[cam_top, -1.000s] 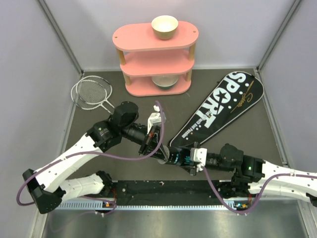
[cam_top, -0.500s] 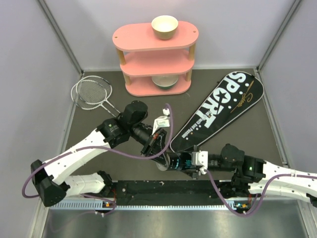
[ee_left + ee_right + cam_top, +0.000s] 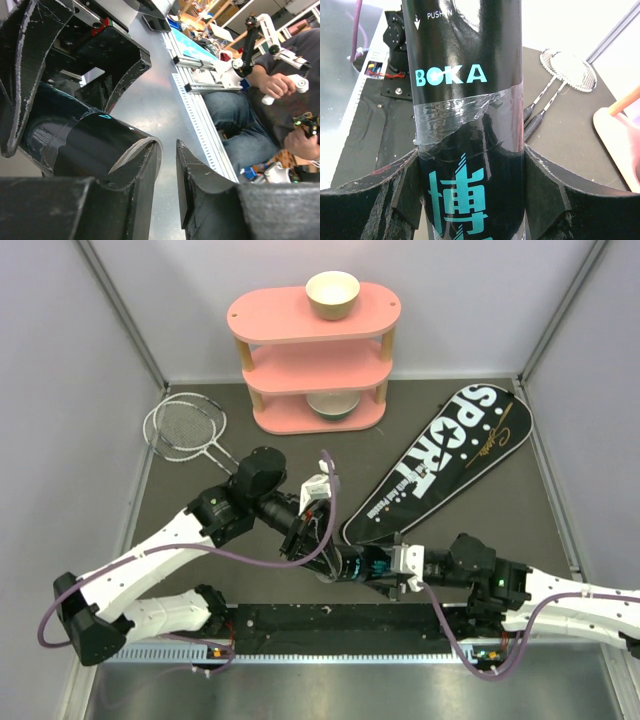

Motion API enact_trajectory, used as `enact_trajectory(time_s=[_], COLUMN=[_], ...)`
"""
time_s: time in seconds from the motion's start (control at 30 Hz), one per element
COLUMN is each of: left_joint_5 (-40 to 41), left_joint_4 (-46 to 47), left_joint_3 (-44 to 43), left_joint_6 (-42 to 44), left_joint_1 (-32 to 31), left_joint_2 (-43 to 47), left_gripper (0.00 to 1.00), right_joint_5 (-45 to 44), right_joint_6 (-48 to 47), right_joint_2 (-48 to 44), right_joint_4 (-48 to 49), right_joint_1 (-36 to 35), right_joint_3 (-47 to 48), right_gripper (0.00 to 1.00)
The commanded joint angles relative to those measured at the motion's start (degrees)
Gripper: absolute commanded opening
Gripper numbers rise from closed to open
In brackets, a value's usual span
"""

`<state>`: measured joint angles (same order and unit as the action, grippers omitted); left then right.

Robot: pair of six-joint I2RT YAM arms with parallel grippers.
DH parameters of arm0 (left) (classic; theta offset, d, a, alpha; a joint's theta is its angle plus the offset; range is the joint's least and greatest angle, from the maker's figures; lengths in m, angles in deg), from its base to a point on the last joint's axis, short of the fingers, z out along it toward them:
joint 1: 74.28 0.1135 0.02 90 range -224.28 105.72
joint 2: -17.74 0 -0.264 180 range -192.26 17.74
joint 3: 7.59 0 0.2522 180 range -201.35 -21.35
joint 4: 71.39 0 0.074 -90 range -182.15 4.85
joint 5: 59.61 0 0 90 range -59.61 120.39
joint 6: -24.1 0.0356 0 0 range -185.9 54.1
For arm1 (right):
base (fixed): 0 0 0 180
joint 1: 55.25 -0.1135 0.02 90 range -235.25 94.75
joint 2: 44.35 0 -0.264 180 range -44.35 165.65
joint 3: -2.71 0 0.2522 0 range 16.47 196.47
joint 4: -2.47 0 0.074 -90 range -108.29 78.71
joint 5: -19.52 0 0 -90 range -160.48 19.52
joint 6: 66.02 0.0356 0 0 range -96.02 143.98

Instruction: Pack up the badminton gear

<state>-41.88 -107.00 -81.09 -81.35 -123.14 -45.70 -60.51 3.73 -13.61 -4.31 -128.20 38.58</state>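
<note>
Near the front middle of the table (image 3: 500, 515), the right gripper (image 3: 472, 200) clamps the tube (image 3: 469, 50), one finger pressed to each side. The tube is glossy black, with teal lettering that reads BOKA and a large teal character lower down. A wrinkled band of clear tape runs round it between the two. The left gripper (image 3: 168, 150) sits close by the tube. Its jaws stand a narrow gap apart with nothing between them, and the tube lies just beside the outside of one finger. The bag (image 3: 440, 455), long, black and lettered SPORT in white, lies flat on the right of the table, its narrow end near the tube. Two silver-framed rackets (image 3: 185, 428) lie together at the far left corner. At the back stands a pink shelf (image 3: 300, 315), with one bowl (image 3: 332, 292) on top and another bowl (image 3: 330, 405) on the bottom tier.
</note>
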Motion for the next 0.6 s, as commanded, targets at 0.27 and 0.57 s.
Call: enact_trajectory(time_s=[0.27, 0.57], left_joint_5=[22.2, 25.5], left_joint_4=[21.4, 27.1], left_joint_3=[7.7, 10.0], left_joint_6=[-0.6, -0.2], left_joint_1=[-2.4, -3.8], left_joint_2=[-2.5, -6.3], left_gripper=[0.37, 0.38], right_joint_5=[1.4, 2.2], right_joint_6=[8.2, 6.6], right_joint_2=[1.7, 3.6], right_joint_4=[29.6, 30.1], right_joint_1=[-0.5, -0.4], right_joint_3=[2.1, 5.0], right_gripper=[0.0, 0.0])
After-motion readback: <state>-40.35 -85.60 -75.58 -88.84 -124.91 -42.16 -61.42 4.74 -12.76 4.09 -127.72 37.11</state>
